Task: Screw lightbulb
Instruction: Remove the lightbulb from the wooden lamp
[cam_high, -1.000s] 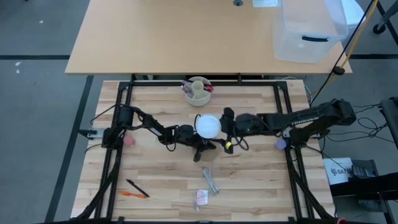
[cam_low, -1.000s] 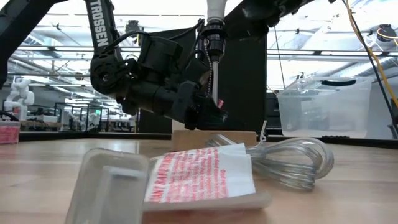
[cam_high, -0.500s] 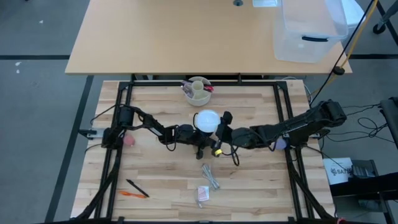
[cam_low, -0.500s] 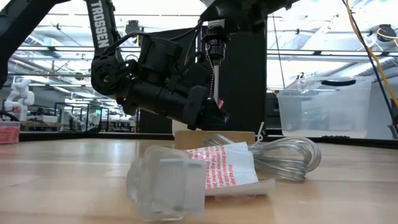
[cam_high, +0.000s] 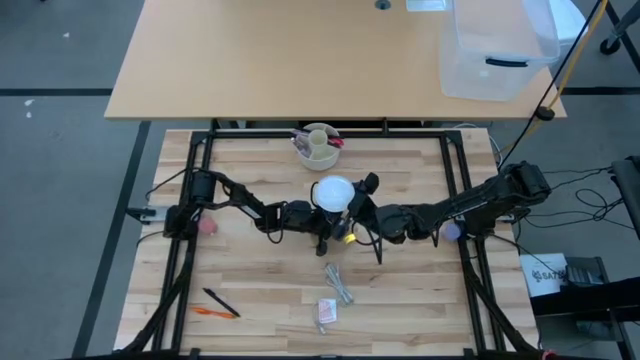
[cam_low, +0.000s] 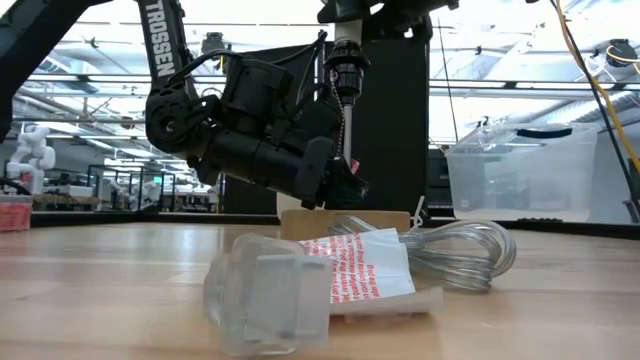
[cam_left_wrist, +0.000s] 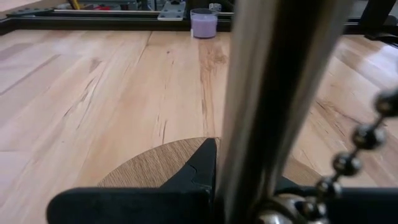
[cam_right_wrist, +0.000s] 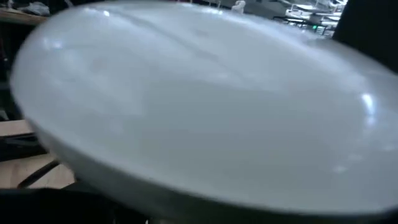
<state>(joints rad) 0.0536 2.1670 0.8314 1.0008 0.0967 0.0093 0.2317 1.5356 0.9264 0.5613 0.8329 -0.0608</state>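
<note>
The white lightbulb (cam_high: 333, 190) stands dome up over the lamp's black socket (cam_low: 343, 70), its neck (cam_low: 346, 14) just above the socket. It fills the right wrist view (cam_right_wrist: 199, 106). The lamp has a thin metal stem (cam_low: 346, 120) with a bead chain (cam_left_wrist: 367, 137) and a tan wooden base (cam_low: 345, 222) that rests on the table. My left gripper (cam_high: 318, 226) is shut on the stem, low down. My right gripper (cam_high: 352, 212) is at the bulb's right side, part open. My left gripper pinches the lamp's metal stem (cam_left_wrist: 267, 93) between its two fingers, a little above the wooden base (cam_left_wrist: 155, 168). The fingers come level from the table's left and lie across the stem. The lamp stands upright on its base. My right gripper is part open at the bulb's dome (cam_high: 342, 196), coming from the table's right. The bulb and the gripper body hide the fingers. The bulb is upright, neck down over the socket.
A cream cup with pens (cam_high: 318, 143) stands at the far middle. A coiled clear cable (cam_low: 440, 250) and a clear plastic package (cam_low: 300, 285) lie near the front. Pens (cam_high: 218, 305) lie at the near left. A purple cup (cam_high: 451, 231) stands at the right.
My right gripper has gone toward the table's left and risen a little. The bulb has stayed over the socket. The clear package in the foreground has turned and slid a little.
</note>
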